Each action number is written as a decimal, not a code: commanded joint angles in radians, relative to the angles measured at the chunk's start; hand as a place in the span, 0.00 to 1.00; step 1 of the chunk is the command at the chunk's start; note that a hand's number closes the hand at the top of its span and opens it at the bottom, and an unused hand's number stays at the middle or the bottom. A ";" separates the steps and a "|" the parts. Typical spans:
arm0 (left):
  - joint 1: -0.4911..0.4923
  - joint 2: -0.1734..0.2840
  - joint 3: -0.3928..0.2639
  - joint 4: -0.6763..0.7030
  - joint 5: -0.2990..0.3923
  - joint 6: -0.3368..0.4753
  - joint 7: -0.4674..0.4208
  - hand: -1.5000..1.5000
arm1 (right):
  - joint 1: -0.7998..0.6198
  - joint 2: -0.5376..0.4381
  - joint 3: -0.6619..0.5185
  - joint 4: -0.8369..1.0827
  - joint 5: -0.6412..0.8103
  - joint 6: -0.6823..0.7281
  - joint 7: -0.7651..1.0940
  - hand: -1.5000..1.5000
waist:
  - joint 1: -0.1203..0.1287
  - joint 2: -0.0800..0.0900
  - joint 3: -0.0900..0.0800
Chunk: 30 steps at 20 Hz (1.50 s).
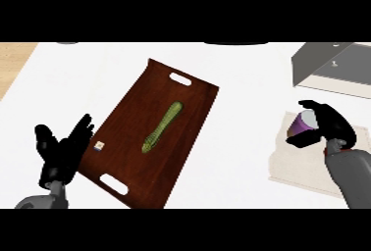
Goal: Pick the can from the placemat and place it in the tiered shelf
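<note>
Black hands: two are seen entering from the near edge, on grey forearms.
Left hand (62, 149): shown at near left, fingers straight and spread upward, resting just beside the near-left edge of the wooden tray (127, 147); nothing is held.
Right hand (326, 128): shown at near right, fingers and thumb curled round the can (303, 126), which is partly hidden by them.
Can: purple-sided with a pale top, tilted slightly; it is seen over the far part of the placemat (301, 169). Whether it is lifted off the mat cannot be told.
Placemat: pale beige, lying at near right, its near part covered by the right forearm.
Key relation: the tiered shelf (337, 68) lies farther away and slightly right of the held can, well apart from it; the right hand is much the nearer one.
Tray: dark brown wood with cut-out handles, its long axis running from near left to far right; a green cucumber (163, 127) lies along it.
Shelf: grey, at the far right corner, partly cut off.
Counter (239, 147): white and plain; a strip of light wood is seen at far left.
</note>
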<state>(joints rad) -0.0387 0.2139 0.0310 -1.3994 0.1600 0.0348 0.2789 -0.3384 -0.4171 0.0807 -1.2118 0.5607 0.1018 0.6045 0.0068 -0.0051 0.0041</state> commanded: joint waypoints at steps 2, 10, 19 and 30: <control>-0.015 -0.023 -0.007 0.040 -0.009 0.014 0.024 0.50 | 0.005 -0.041 0.082 0.015 0.017 0.145 -0.104 1.00 | -0.004 0.006 -0.004; 0.031 0.005 0.022 -0.001 0.002 -0.038 0.038 0.50 | 0.047 0.061 0.017 -0.047 0.021 0.012 -0.188 1.00 | -0.006 0.004 -0.004; 0.011 -0.011 0.034 0.029 -0.011 -0.026 0.016 0.50 | 0.140 -0.059 -0.027 -0.145 -0.070 0.069 -0.567 1.00 | -0.009 0.004 -0.003; 0.011 -0.017 0.050 0.057 -0.019 -0.013 0.013 0.50 | 0.204 -0.166 -0.353 -0.694 -0.263 0.065 -0.366 1.00 | -0.049 -0.004 -0.006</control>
<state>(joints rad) -0.0193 0.2074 0.0803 -1.3946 0.1469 0.0109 0.2735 -0.1358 -0.5402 -0.1518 -1.7604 0.3699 0.1553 0.1606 -0.0292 -0.0133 0.0048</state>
